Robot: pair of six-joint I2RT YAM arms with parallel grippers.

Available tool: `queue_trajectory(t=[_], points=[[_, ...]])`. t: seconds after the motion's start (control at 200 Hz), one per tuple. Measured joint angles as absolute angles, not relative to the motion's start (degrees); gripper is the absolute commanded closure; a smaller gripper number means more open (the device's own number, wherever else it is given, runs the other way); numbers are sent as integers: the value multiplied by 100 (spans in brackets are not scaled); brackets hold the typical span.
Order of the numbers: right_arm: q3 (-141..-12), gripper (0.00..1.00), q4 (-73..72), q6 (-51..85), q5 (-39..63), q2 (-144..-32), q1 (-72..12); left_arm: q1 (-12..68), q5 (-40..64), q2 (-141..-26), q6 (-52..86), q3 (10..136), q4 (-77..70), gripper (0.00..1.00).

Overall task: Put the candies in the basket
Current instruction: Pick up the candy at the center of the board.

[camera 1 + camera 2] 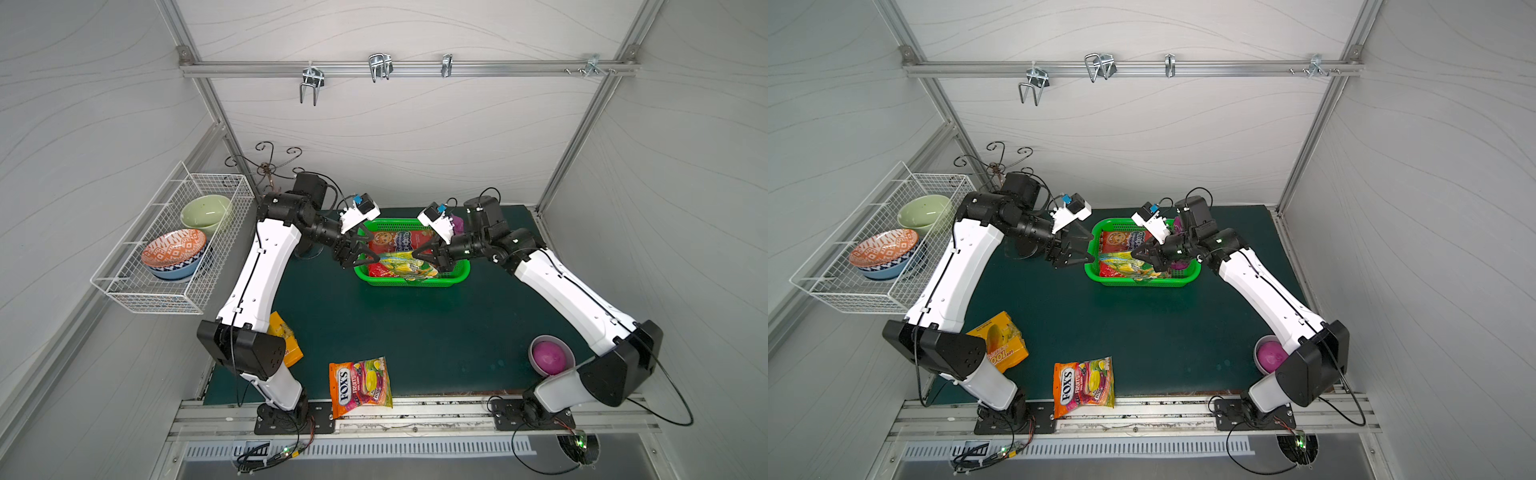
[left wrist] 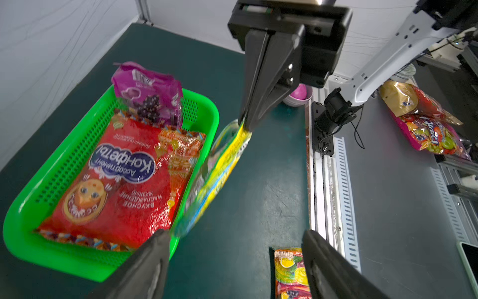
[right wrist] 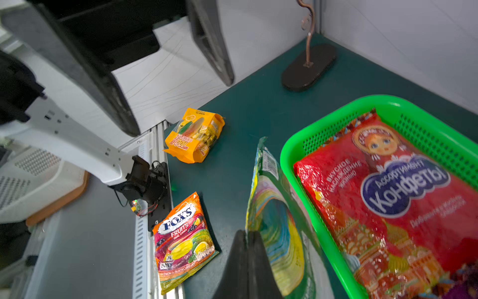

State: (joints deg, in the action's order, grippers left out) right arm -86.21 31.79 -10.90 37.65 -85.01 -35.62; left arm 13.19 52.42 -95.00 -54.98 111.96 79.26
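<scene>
on the far left a wire basket (image 1: 166,266) hangs on the wall. next comes an orange bag (image 1: 1000,343). it lies on the counter (image 1: 415,332) near the front left corner, and the left arm (image 1: 257,274) hides a part of it in both top views. the left end effector (image 1: 370,249) is at the left short end of the green basket (image 1: 376,281). its fingers (image 2: 155,264) are spread wide and nothing is between them. a fox's bag (image 1: 360,386) lies flat at the front edge of the counter, and its lower part sticks out over the metal rail.

the green basket stands at the back middle of the counter. a red bag (image 1: 388,242) lies flat inside it, and a purple bag (image 2: 147,90) leans at its far right end. a yellow bag (image 1: 409,266) stands on its edge along the near long rim. i cannot tell if its lower edge is inside or outside. the right end effector (image 3: 248,234) is pressed together on the top edge of this yellow bag and pinches it. on the far right a purple bowl (image 1: 550,355) stands on the counter, just beside the right arm.
</scene>
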Motion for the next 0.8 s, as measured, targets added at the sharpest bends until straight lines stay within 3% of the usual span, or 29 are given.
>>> queue_trajectory(t=[0.355,0.505,0.615,0.65,0.795], points=[[-8744,100,3238,-1964,4244,-8350,-3730,1900,5315,-9824,-6650,11089,8154,30],[-8759,100,3242,-2003,4158,-8184,-3798,2082,5164,-9824,-6766,11085,8239,54],[-8799,100,3273,-2047,4021,-8123,-3813,2344,4906,-9828,-6735,11083,8208,83],[-8809,100,3310,-2064,3972,-8119,-3815,2386,4840,-9830,-6716,11083,8197,100],[-8814,100,3395,-2110,3854,-8117,-3824,2469,4696,-9841,-6619,11096,8145,100]])
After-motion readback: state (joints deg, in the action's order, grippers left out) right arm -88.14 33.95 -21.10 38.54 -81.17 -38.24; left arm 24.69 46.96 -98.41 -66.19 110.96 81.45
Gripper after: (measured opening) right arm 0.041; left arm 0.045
